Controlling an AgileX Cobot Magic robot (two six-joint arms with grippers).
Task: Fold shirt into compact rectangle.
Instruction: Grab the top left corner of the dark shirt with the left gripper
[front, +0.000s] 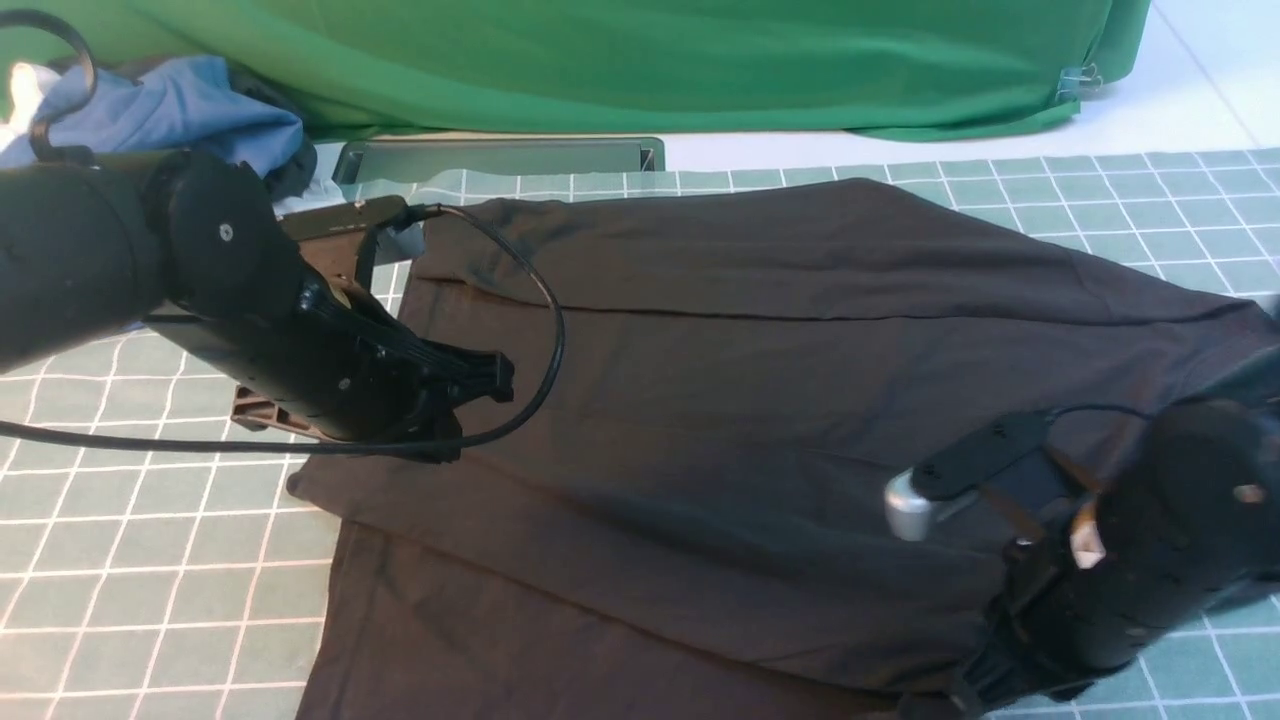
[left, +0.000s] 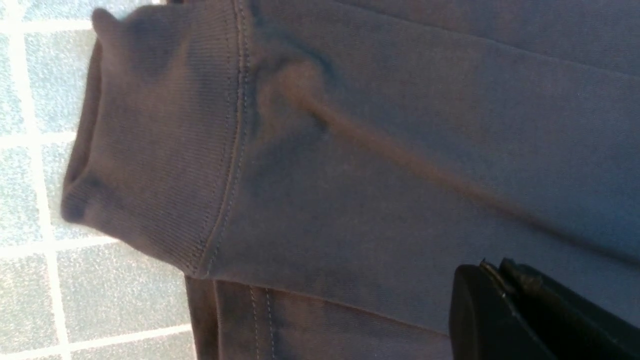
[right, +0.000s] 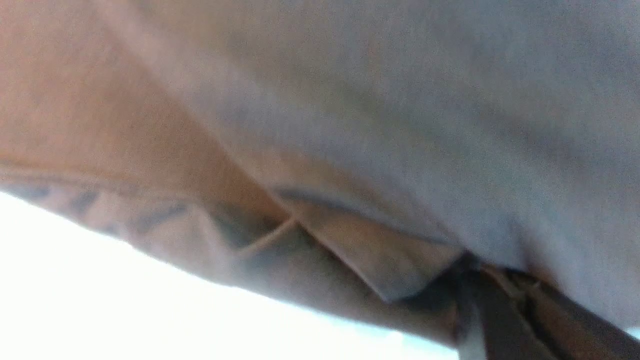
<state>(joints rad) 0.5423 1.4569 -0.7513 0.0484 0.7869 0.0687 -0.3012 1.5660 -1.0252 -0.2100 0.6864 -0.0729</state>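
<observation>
Although a few layers already lie over one another, the shirt (front: 760, 400) is far from a compact rectangle. It lies on the mat (front: 150, 560), between the two arms, and covers a wide, uneven area. In the front view a long straight edge crosses its far part, so a flap seems to be folded over there. In the left wrist view a sleeve with a ribbed cuff (left: 165, 140) lies flat on the body cloth, which suggests that this sleeve is turned inward. The outline is not straight: the near left part sticks out, and the right side runs out toward the right arm.

The left gripper (front: 480, 385) hangs just over the left edge of the shirt with its jaws pressed together. No cloth shows between them.

The right gripper (front: 970, 690) is at the near right edge of the shirt and is clenched. In its wrist view the folds of cloth run together at the fingers (right: 480, 310), so it seems to pinch the edge there.

Judging from this, the remaining work is to bring this side over, straighten the edges, and then fold the length down, probably more than once.
</observation>
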